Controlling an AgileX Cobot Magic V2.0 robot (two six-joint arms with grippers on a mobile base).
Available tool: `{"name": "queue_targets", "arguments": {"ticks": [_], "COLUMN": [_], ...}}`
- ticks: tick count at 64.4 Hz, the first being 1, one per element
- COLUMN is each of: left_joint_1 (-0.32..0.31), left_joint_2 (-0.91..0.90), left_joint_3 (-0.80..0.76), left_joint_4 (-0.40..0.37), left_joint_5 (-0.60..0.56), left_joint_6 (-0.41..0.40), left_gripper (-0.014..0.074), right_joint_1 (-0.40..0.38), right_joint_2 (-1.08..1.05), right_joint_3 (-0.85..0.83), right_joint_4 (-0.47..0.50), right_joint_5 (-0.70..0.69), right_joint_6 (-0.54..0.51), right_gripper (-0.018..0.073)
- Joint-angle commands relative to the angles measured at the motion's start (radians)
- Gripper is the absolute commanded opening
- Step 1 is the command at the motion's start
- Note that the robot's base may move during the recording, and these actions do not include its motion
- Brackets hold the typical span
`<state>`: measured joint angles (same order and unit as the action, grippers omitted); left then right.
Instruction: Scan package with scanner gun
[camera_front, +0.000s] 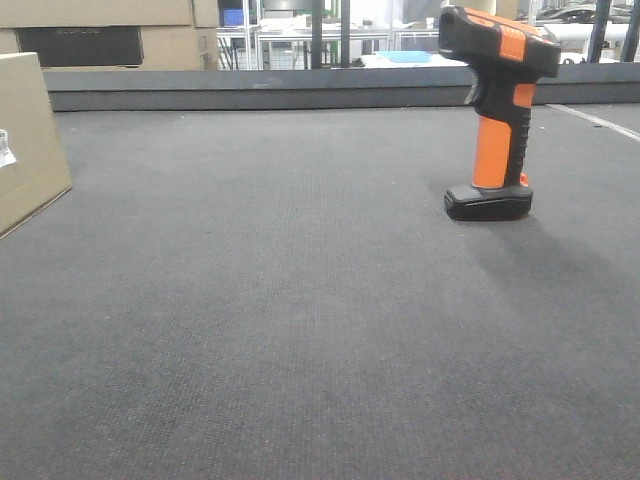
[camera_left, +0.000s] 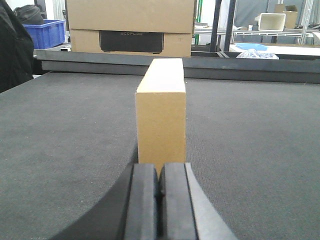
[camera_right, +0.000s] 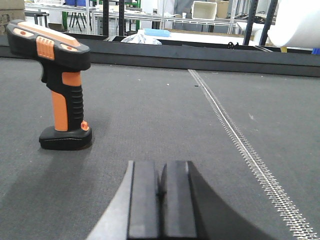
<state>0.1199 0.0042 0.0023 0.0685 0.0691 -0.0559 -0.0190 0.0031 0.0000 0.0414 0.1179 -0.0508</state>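
Note:
The package (camera_left: 161, 115) is a plain tan cardboard box standing on the dark mat, straight ahead of my left gripper (camera_left: 159, 172). That gripper is shut, empty, just short of the box's near end. In the front view the package (camera_front: 28, 135) shows at the left edge, with a small white label. The scanner gun (camera_front: 498, 110), black with an orange stem, stands upright on its foot at the right. In the right wrist view the scanner gun (camera_right: 59, 82) stands to the far left of my right gripper (camera_right: 161, 172), which is shut on nothing.
A raised dark rim (camera_front: 300, 88) bounds the mat at the back. Behind it stand cardboard boxes with a dark panel (camera_left: 131, 27), a blue crate (camera_left: 46, 32) and shelving. A metal zipper-like seam (camera_right: 240, 140) runs across the mat on the right.

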Motion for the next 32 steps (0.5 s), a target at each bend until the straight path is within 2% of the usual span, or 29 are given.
{"name": "queue_targets", "arguments": {"ticks": [1,32], "left_joint_1": [-0.005,-0.005], "left_joint_2": [-0.004,-0.004], "left_joint_3": [-0.002,-0.002], "left_joint_4": [-0.005,-0.005], "left_joint_5": [-0.018,-0.018], "left_joint_6": [-0.005,-0.005], "left_gripper": [-0.0111,-0.0111], "right_joint_1": [0.001,0.001], "right_joint_2": [-0.003,-0.003], "right_joint_3": [0.0,0.0], "right_joint_4": [-0.008,-0.008], "right_joint_5": [-0.023,-0.023], "right_joint_6": [-0.005,-0.005], "right_gripper": [-0.0162,-0.0162]}}
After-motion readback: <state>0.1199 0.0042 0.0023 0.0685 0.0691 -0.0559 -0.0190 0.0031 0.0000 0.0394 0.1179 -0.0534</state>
